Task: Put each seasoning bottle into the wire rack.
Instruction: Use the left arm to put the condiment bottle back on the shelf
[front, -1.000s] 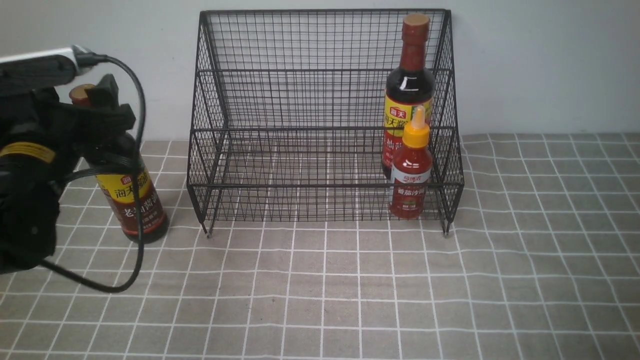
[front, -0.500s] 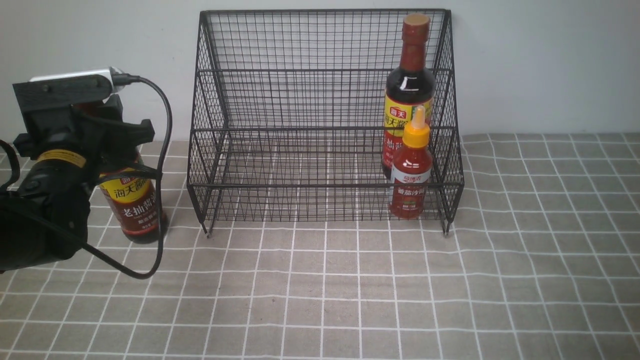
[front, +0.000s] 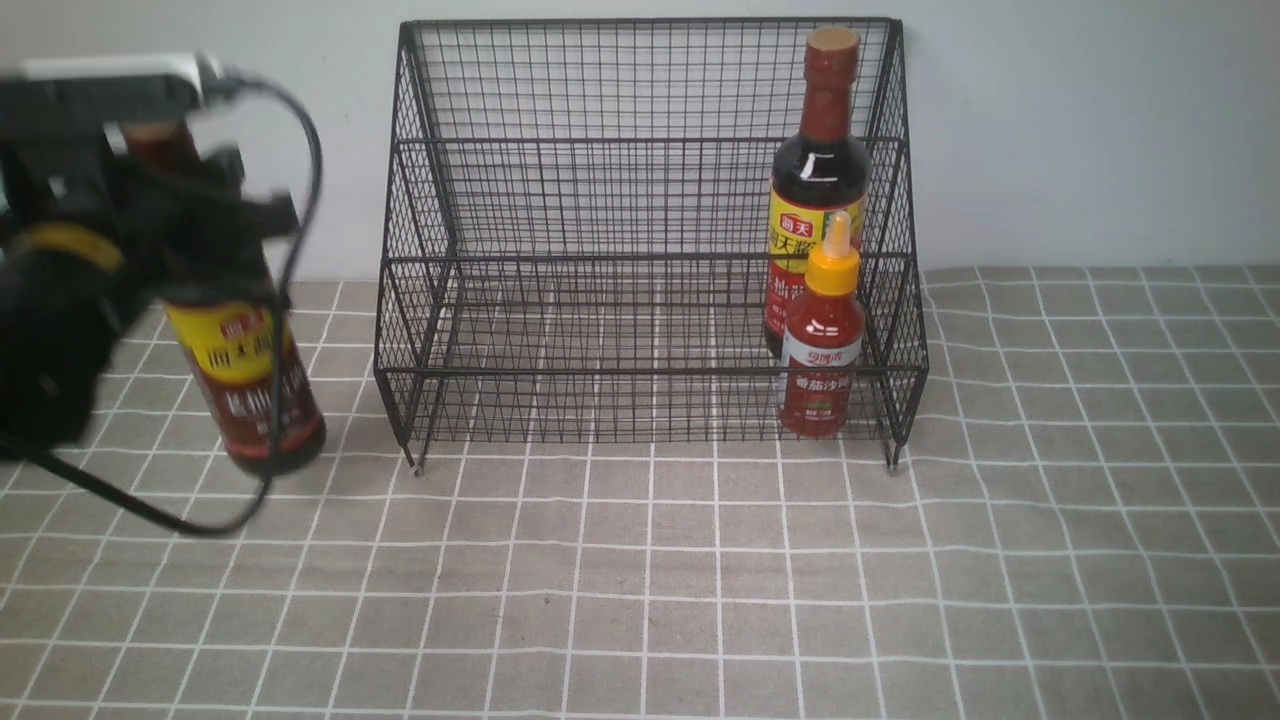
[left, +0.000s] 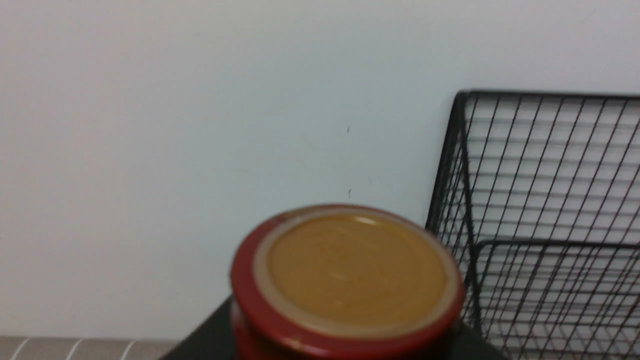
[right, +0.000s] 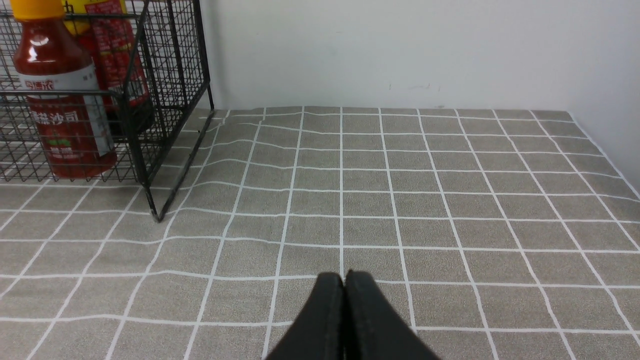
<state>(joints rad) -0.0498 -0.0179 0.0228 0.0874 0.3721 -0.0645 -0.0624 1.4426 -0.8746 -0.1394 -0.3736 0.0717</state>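
a: where's the last one?

b: far left of the front view, outside the wire rack (front: 600, 100) and near its left side. my left fingers (front: 262, 215) are clamped on the soy-sauce bottle (front: 250, 385) high up, around its shoulder. it hangs tilted, base swung toward the rack. the blur stops me saying whether the base is off the desk (front: 700, 580). its cap (left: 350, 270) fills the bottom of the left wrist view.

a: and the others?

b: both are at the right end of the rack. the second soy-sauce bottle (front: 818, 190) stands toward the back and the red sauce bottle (front: 822, 350) just in front of it.

a: right arm?

b: idle. the right fingers (right: 327, 310) are pressed together on nothing, low over bare desk.

a: how do you plan the carry?

b: i'd say get it upright first, since a bottom-heavy bottle gripped that high will swing. then i lift until the base clears the front rail, cross into the open left half well apart from the other two, and seat it flat before letting go. i'd also mind the cable (front: 310, 160) looping beside it.
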